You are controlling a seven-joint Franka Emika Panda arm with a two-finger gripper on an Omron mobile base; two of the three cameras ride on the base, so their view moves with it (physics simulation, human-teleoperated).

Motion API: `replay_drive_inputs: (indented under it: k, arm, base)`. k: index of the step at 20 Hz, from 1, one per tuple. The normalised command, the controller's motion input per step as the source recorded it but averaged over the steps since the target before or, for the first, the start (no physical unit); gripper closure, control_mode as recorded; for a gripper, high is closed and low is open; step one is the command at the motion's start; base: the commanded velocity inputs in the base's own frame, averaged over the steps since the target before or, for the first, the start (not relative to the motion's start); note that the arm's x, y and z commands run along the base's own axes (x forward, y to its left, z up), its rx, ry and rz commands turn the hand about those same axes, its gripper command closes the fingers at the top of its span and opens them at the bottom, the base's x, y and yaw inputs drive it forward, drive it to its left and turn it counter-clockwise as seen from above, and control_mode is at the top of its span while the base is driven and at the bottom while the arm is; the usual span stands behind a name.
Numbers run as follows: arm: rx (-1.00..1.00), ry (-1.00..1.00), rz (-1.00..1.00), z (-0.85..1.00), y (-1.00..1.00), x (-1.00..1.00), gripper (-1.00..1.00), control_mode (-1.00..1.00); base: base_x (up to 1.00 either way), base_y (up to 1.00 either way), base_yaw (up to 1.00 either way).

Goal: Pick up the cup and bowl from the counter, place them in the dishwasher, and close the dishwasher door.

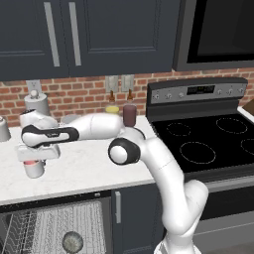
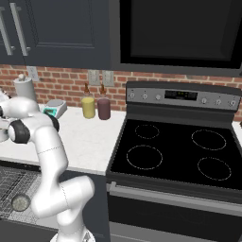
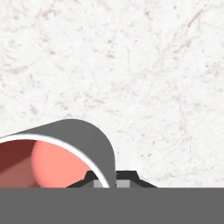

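Observation:
The cup [image 1: 34,169] stands low over the white counter [image 1: 84,166] at its left end, white-grey outside and red-pink inside. My gripper [image 1: 33,162] reaches down from above and is shut on its rim. In the hand view the cup [image 3: 74,144] lies at the lower left, and the gripper [image 3: 111,180] pinches its wall between the fingertips. Whether the cup's base touches the counter I cannot tell. The bowl [image 1: 73,241], dark and speckled, sits in the white wire rack of the open dishwasher [image 1: 92,221] under the counter; the bowl [image 2: 20,203] also lies low at the left in the right base view.
A yellow bottle [image 2: 88,107] and a maroon bottle [image 2: 103,108] stand by the brick wall. A grey canister [image 1: 37,104] stands at the back left. The black stovetop [image 1: 208,139] lies to the right, and dark cabinets [image 1: 89,34] hang above.

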Motion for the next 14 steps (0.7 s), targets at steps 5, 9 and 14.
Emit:
replay_drive_inputs:
  k: [5, 9, 14]
  arm:
    - [0.07, -0.19, 0.0, 0.21, -0.14, -0.62, 1.0, -1.0]
    - [0.12, -0.26, 0.0, 0.19, -0.26, -0.98, 1.0, -1.0]
    - [0.17, -0.28, 0.0, 0.24, -0.49, -0.96, 1.0, -1.0]
  base:
    - [0.0, 0.0, 0.0]
    - [0.0, 0.0, 0.0]
    - [0.0, 0.0, 0.0]
